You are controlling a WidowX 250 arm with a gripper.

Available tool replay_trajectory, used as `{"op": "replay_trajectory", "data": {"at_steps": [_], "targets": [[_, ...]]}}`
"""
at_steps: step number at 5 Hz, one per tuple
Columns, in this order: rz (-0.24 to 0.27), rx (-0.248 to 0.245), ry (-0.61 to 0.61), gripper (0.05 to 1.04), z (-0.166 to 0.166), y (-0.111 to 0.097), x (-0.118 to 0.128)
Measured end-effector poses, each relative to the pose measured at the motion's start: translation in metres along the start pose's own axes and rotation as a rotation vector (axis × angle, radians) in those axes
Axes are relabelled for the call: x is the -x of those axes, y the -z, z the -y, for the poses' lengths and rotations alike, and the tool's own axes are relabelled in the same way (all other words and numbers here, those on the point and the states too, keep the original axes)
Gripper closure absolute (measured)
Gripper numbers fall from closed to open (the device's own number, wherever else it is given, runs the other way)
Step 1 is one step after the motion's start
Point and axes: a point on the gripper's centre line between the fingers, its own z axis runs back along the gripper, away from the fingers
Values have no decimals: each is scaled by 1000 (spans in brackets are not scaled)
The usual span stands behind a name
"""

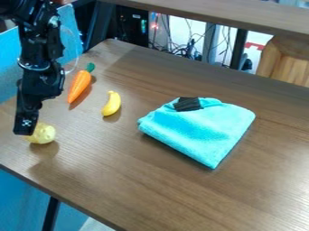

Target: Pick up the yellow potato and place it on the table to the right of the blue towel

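Camera view: tool (26, 131), toy (44, 134) near edge (37, 184)

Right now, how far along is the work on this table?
Possibly done: the blue cloth lies folded. In progress: the end effector is at the round yellow toy, grip unclear. Perhaps left: the carrot and banana, both lying untouched on the table.

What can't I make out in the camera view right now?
- Yellow round object: left side hidden behind the gripper; whether it is gripped, I can't tell.
- Blue cloth: its folds hide what is inside, if anything.
- Black piece on it: too blurred to identify.
- Table: right side cut off by the edge.
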Motion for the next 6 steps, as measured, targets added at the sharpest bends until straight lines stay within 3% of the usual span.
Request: {"op": "replay_trajectory", "data": {"at_steps": [3, 4, 5, 6], "targets": [[-93, 80, -8, 73, 8, 34, -2], [-103, 72, -25, 73, 4, 36, -3], [-91, 81, -29, 74, 5, 36, -5], [-36, 121, -60, 74, 12, 29, -10]]}}
